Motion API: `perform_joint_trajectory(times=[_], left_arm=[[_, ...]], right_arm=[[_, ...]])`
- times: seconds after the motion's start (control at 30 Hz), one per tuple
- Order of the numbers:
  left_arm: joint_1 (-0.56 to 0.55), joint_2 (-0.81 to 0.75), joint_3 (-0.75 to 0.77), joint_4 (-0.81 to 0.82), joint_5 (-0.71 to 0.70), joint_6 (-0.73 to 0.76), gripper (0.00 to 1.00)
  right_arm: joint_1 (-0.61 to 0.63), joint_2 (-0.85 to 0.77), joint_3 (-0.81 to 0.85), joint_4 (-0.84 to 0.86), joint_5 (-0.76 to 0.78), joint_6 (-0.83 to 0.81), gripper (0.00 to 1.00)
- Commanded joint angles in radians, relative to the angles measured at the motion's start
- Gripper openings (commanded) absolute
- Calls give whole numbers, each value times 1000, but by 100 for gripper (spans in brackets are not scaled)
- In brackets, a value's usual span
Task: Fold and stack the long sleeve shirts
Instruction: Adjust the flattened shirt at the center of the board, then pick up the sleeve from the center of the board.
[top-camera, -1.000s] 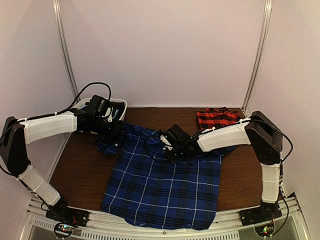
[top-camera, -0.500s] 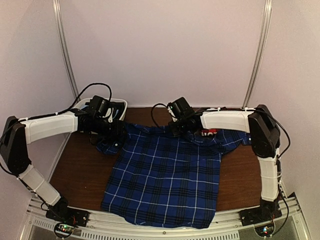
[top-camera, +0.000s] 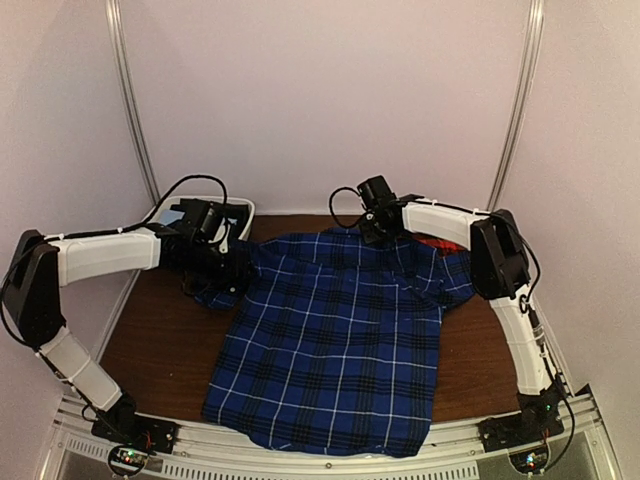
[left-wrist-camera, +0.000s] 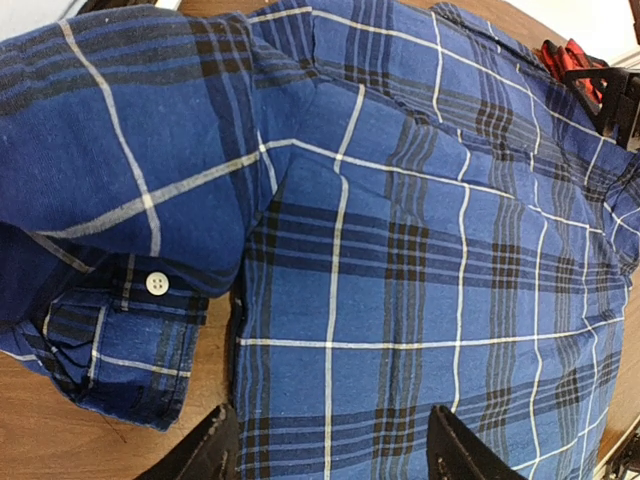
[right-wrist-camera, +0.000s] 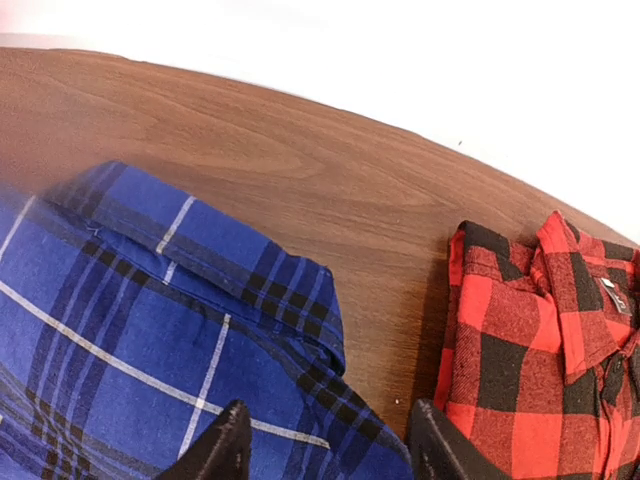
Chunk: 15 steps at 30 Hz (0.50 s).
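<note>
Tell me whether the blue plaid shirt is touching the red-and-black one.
Touching. In the top external view the blue plaid shirt lies against the red-and-black shirt, with the right arm leaving only a red strip showing.

Blue shirt (top-camera: 335, 340): black, thin white plaid. Red shirt (right-wrist-camera: 520, 360): black check. Table (top-camera: 160, 330): brown woodgrain.

I see a dark brown wooden desk (top-camera: 160, 330). A blue plaid shirt (top-camera: 335, 350) lies spread flat over most of its middle, collar toward the far wall and hem reaching the near edge, with one cuff bunched on the wood at the far left. A red-and-black checked shirt (right-wrist-camera: 520, 350) lies in the far right corner. In my right wrist view, a strip of bare wood separates it from the blue collar. A white tub (top-camera: 247, 210) sits in the far left corner.
</note>
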Motion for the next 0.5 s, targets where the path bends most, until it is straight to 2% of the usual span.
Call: perform_joint_trajectory(times=[0.0,0.13,0.23,0.47], left_arm=[[-6,11,-11,41,-10,-16,66],[-6,2,-23,39,-53,-34,66],[-5,-26,-48,25,-136,-74,65],[25,-167,-150,17,-272,-171,64]], right_arm=[[18,-94,9,-57,19,6,60],[38,-187,-98,-35,-41,28,64],[73,-254,-200,1,-105,43,64],[137,-373,-458,144,-250,96,64]])
